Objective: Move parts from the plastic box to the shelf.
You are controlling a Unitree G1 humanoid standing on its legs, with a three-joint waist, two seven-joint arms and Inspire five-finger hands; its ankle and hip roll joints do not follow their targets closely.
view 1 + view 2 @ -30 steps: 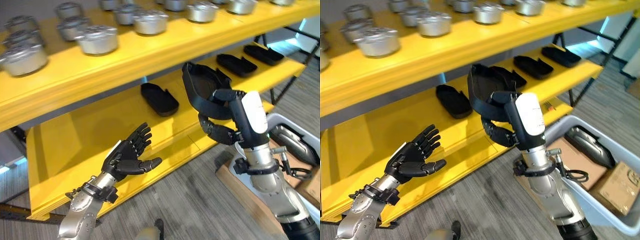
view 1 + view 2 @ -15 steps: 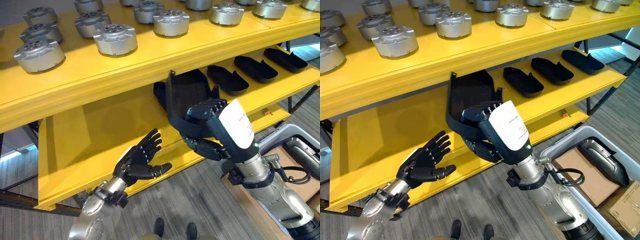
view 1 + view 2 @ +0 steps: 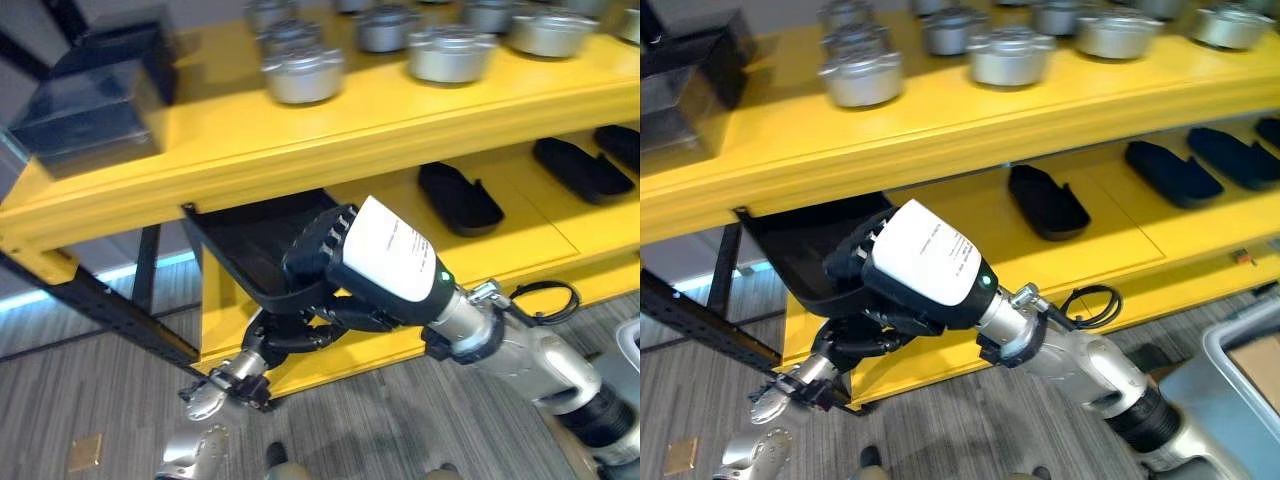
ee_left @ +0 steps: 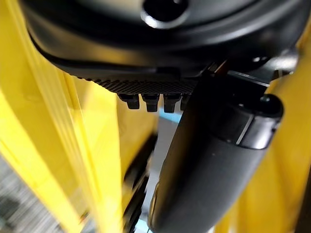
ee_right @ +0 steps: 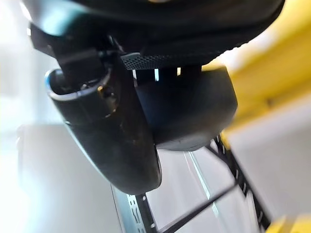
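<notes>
My right hand (image 3: pixel 380 262), with its white cover up, is shut on a black tray-shaped part (image 3: pixel 235 245). It holds the part tilted at the left end of the yellow lower shelf (image 3: pixel 540 230), just under the upper board. In the right wrist view the part (image 5: pixel 192 114) shows past the thumb. My left hand (image 3: pixel 283 338) is right below the part and the right hand, open, with its thumb (image 4: pixel 214 160) stretched out. Whether it touches the part I cannot tell. More black parts (image 3: pixel 458 198) lie further right on the lower shelf.
Silver round metal parts (image 3: pixel 300 72) stand in rows on the upper shelf, with a dark box (image 3: pixel 90 95) at its left end. A black shelf brace (image 3: pixel 100 300) runs down to the left. A grey bin's corner (image 3: pixel 1250 350) shows at the lower right.
The view has swung left. My right hand has carried the black part to the shelf's left end, and my left hand has come in under it.
</notes>
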